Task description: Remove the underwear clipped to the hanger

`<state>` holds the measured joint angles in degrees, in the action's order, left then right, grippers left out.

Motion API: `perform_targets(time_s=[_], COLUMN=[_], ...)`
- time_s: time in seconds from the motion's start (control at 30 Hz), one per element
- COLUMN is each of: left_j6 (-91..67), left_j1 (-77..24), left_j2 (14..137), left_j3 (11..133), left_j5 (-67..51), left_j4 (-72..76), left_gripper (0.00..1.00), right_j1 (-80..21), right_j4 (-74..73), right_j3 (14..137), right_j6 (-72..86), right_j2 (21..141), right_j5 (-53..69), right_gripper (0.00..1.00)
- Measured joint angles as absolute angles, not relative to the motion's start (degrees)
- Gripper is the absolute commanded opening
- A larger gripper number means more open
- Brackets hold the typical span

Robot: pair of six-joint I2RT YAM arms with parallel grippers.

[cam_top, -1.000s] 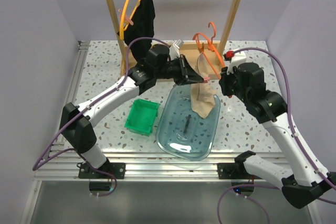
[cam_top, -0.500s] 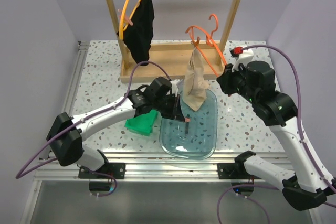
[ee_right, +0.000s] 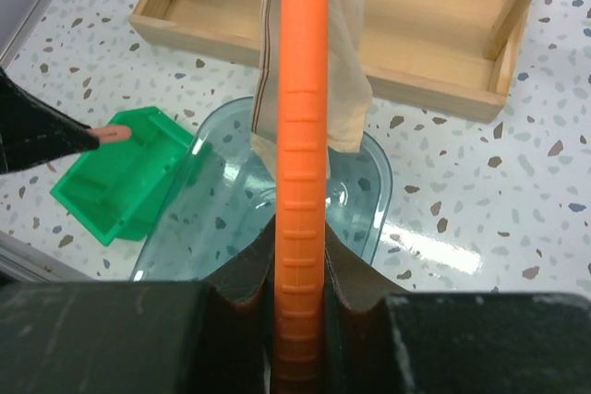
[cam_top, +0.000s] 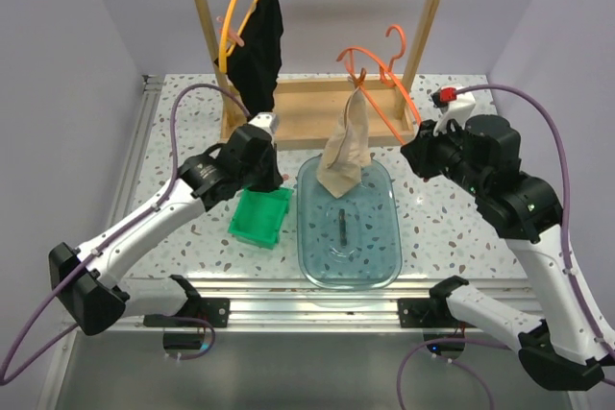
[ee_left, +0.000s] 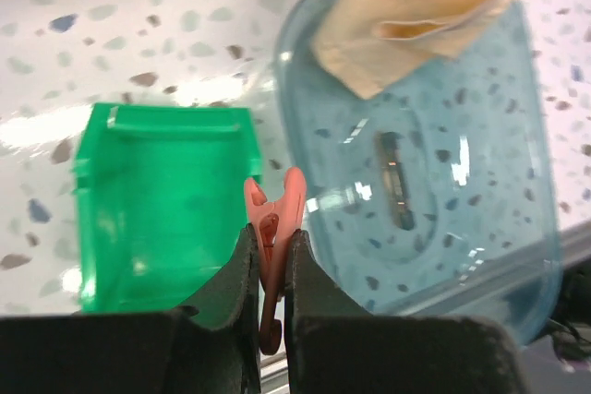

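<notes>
1. Underwear: beige pair (cam_top: 346,146) hangs by its top corner from orange hanger (ee_right: 303,136), lower edge over far end of clear tray (cam_top: 389,237) (contact with tray unclear)
2. Second one, black pair (cam_top: 258,50), hangs from other hanger (cam_top: 233,12) on wooden rack (cam_top: 307,108), lower end close to left arm's wrist
3. Jaws of right gripper (ee_right: 300,269) pinch the orange hanger's bar
4. Jaws of left gripper (ee_left: 270,251) press on pink clip (ee_left: 273,214), above green bin (ee_left: 111,136), at its edge nearest the tray

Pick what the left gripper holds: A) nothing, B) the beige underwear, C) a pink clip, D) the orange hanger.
C: the left wrist view shows the left gripper shut on a pink clip, by the green bin.
</notes>
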<state>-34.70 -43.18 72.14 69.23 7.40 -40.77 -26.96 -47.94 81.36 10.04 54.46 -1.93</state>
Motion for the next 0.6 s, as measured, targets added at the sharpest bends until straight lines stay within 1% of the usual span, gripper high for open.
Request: perform_targets(time_s=[0.1, 0.3, 0.43, 0.47, 0.5, 0.57, 0.6], left_j6=[-33.36, -32.21, -31.86, -31.86, -31.83, -31.51, -31.70], left_j1=[-40.47, -40.51, -40.51, -40.51, -40.51, -40.51, -40.51], left_j2=[71.88, 72.86, 73.41, 73.43, 73.43, 73.45, 73.45], left_j3=[66.72, 59.44, 57.76, 57.60, 57.49, 57.36, 57.36], left_j5=[9.08, 9.93, 11.42, 11.94, 12.45, 13.10, 13.32], left_j4=[-42.59, -45.17, -45.56, -45.52, -45.50, -45.50, -45.45], left_gripper=[0.00, 0.00, 0.00, 0.08, 0.28, 0.57, 0.81], right_j1=[-26.96, -26.94, -26.94, -26.94, -26.94, -26.94, -26.94], right_j4=[-49.78, -53.17, -55.40, -55.88, -56.40, -57.47, -57.95], right_j3=[81.87, 84.33, 87.35, 88.05, 88.84, 90.43, 91.05], right_j6=[10.02, 10.04, 10.13, 10.15, 10.26, 10.44, 10.48], right_j2=[54.02, 53.84, 53.95, 53.98, 53.95, 53.93, 53.91], right_j5=[-1.96, -1.72, 0.01, 0.45, 1.04, 2.02, 2.48], right_gripper=[0.00, 0.00, 0.00, 0.00, 0.00, 0.00, 0.00])
